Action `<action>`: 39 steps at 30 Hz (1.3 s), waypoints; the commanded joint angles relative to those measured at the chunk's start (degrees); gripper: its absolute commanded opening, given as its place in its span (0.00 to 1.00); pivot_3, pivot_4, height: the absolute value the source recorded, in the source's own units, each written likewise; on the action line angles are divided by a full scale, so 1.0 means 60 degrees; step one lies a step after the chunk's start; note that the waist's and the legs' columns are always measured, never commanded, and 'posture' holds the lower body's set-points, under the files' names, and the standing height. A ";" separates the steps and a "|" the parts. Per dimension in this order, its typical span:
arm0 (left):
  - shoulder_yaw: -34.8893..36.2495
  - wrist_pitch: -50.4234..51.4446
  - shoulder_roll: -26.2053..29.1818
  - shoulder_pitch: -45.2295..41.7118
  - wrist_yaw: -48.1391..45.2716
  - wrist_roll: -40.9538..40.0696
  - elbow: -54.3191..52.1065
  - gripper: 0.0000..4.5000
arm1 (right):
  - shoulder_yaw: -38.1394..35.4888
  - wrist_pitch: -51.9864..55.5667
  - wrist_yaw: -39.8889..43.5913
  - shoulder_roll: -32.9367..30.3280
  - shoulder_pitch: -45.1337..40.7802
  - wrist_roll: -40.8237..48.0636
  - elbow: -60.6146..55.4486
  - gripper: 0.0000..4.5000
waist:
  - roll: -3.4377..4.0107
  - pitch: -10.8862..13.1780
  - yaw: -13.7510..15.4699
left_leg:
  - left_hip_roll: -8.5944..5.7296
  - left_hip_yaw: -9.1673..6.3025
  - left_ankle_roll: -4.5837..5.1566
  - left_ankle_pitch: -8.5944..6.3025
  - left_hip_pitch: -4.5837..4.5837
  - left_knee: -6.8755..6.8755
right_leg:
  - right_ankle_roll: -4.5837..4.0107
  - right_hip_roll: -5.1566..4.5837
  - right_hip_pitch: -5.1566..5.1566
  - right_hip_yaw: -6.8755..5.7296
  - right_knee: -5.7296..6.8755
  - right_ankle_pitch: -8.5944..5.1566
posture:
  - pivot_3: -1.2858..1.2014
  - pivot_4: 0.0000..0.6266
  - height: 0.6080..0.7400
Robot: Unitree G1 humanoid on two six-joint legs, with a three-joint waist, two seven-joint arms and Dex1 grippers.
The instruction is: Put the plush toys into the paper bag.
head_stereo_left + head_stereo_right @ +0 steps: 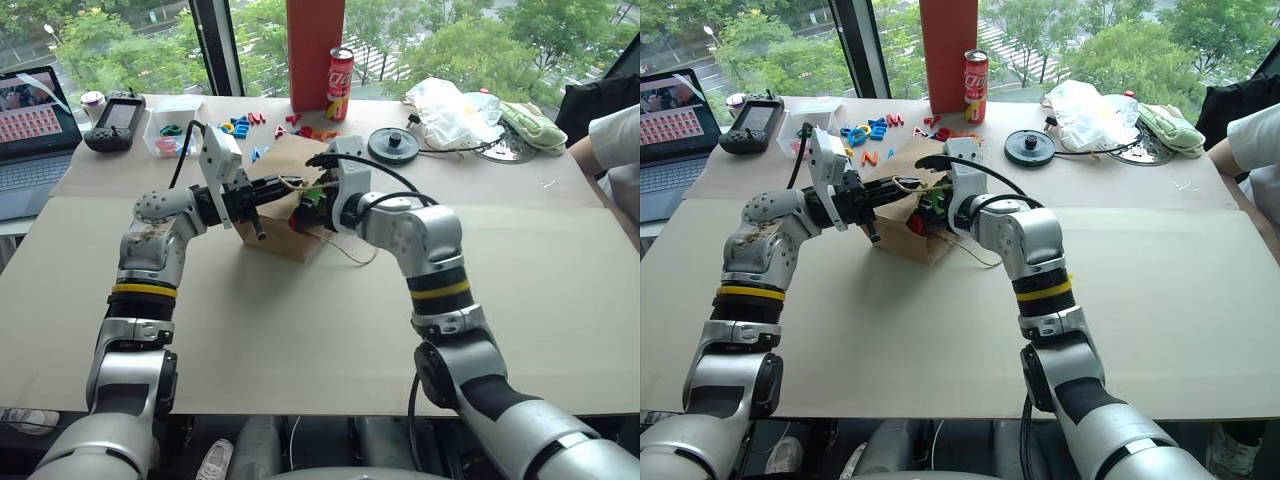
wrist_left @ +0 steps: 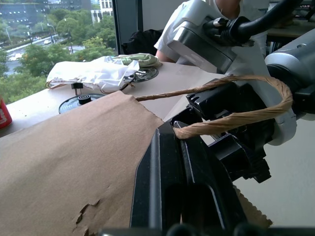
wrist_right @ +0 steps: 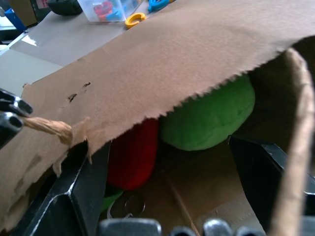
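Left end effector [image 2: 184, 162] clamps paper bag [image 3: 147, 64] twine handle | right end effector [image 3: 172, 196] spread empty at bag mouth | lime-green plush [image 3: 209, 118], red chili plush [image 3: 133, 155] inside | your withdrawal may snag the rim, tipping toys out.

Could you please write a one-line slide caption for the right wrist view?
Open right gripper at the mouth of the paper bag, with the green plush toy and red plush toy inside.

Arm shells: silver-grey metal, rounded joints.
Forearm bands: yellow ring between black rings.
Left gripper [image 1: 262, 232]: black fingers, white wrist housing.
Right gripper [image 1: 312, 203]: white wrist housing, black cable looping over it.
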 commanded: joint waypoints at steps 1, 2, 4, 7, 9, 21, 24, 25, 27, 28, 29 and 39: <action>0.0072 -0.0145 0.0066 -0.0097 0.0002 -0.0017 -0.0269 0.00 | -0.0239 0.0899 0.0350 -0.0608 0.0671 0.0453 -0.1852 0.94 | 0.0000 0.0000 0.0002 | 0.0000 0.0000 0.0000 0.0000 0.0001 0.0000 | 0.0000 0.0001 0.0000 0.0000 0.0002 0.0000 | 0.52 0.24 0.99; 0.0080 -0.0143 0.0081 -0.0100 -0.0002 -0.0019 -0.0261 0.00 | -0.0258 0.1097 0.0418 -0.0753 0.0924 0.0531 -0.2222 0.94 | 0.0000 0.0000 0.0006 | 0.0000 -0.0001 0.0000 0.0000 0.0001 -0.0001 | 0.0000 0.0002 0.0001 -0.0001 0.0000 0.0000 | 0.52 0.24 0.99; 0.0087 -0.0143 0.0100 -0.0104 -0.0012 -0.0025 -0.0248 0.00 | -0.0118 0.1292 0.0478 -0.0927 0.1305 0.0561 -0.2625 0.94 | 0.0000 0.0000 0.0004 | 0.0000 -0.0001 0.0000 0.0000 0.0000 -0.0001 | 0.0000 0.0002 0.0001 0.0000 -0.0003 0.0000 | 0.52 0.24 0.99; 0.0087 -0.0134 0.0108 -0.0110 -0.0012 -0.0034 -0.0248 0.00 | 0.0519 0.1226 0.0556 -0.1152 0.2008 0.0297 -0.2835 0.94 | 0.0000 0.0000 -0.0046 | -0.0003 0.0001 0.0000 0.0000 0.0004 0.0001 | 0.0000 0.0008 0.0002 0.0004 -0.0001 0.0000 | 0.52 0.24 0.99; 0.0080 -0.0122 0.0108 -0.0127 -0.0013 -0.0037 -0.0249 0.00 | 0.0917 0.0995 0.0588 -0.1247 0.2265 0.0068 -0.2696 0.94 | 0.0000 0.0000 -0.0074 | -0.0004 0.0001 0.0001 0.0000 0.0010 0.0002 | 0.0000 0.0014 0.0006 0.0004 0.0001 0.0000 | 0.52 0.24 0.99; 0.0091 -0.0004 0.0164 -0.0149 0.0012 -0.0068 -0.0392 0.00 | 0.1858 -0.0698 0.1005 -0.1306 0.2454 -0.0993 -0.1069 0.70 | -0.0001 0.0000 -0.0108 | -0.0010 0.0000 0.0000 0.0001 0.0008 0.0005 | 0.0001 0.0011 0.0008 0.0006 -0.0003 -0.0001 | 0.52 0.24 0.99; 0.0110 0.0010 0.0192 -0.0117 0.0027 -0.0074 -0.0434 0.00 | 0.1920 -0.0784 0.1098 -0.1251 0.2476 -0.1085 -0.0991 0.46 | -0.0001 0.0000 -0.0109 | -0.0009 0.0000 0.0000 0.0001 0.0008 0.0005 | 0.0000 0.0012 0.0007 0.0006 -0.0002 -0.0001 | 0.52 0.24 0.99; 0.0115 0.0015 0.0200 -0.0104 0.0035 -0.0077 -0.0449 0.00 | 0.1918 -0.0808 0.1107 -0.1207 0.2468 -0.1110 -0.0967 0.40 | -0.0001 0.0000 -0.0115 | -0.0009 0.0000 0.0000 0.0001 0.0009 0.0005 | 0.0000 0.0012 0.0006 0.0006 -0.0002 -0.0001 | 0.52 0.24 0.99; 0.0122 0.0028 0.0213 -0.0077 0.0051 -0.0086 -0.0486 0.00 | 0.1913 -0.0849 0.1123 -0.1139 0.2449 -0.1194 -0.0907 0.24 | -0.0001 0.0000 -0.0118 | -0.0007 0.0000 0.0000 0.0001 0.0010 0.0005 | 0.0000 0.0014 0.0006 0.0007 -0.0001 -0.0001 | 0.52 0.24 0.99; 0.0124 0.0032 0.0218 -0.0065 0.0060 -0.0087 -0.0501 0.00 | 0.1907 -0.0871 0.1120 -0.1119 0.2441 -0.1246 -0.0879 0.16 | -0.0001 0.0000 -0.0118 | -0.0006 0.0000 0.0000 0.0001 0.0010 0.0005 | 0.0000 0.0014 0.0006 0.0007 0.0000 -0.0001 | 0.52 0.24 0.99; 0.0127 0.0040 0.0220 -0.0056 0.0069 -0.0091 -0.0516 0.00 | 0.1898 -0.0890 0.1109 -0.1106 0.2431 -0.1295 -0.0853 0.09 | -0.0001 0.0000 -0.0116 | -0.0006 0.0000 0.0000 0.0001 0.0010 0.0005 | 0.0000 0.0014 0.0006 0.0006 0.0000 -0.0001 | 0.52 0.24 0.99; 0.0175 0.0080 0.0219 0.0042 0.0175 -0.0144 -0.0622 0.00 | 0.0869 -0.1669 0.0922 -0.1078 0.2251 -0.1387 -0.1362 0.00 | -0.0001 0.0000 -0.0102 | -0.0008 0.0000 0.0000 0.0001 0.0010 0.0006 | 0.0001 0.0011 0.0007 0.0007 0.0000 -0.0001 | 0.52 0.24 0.99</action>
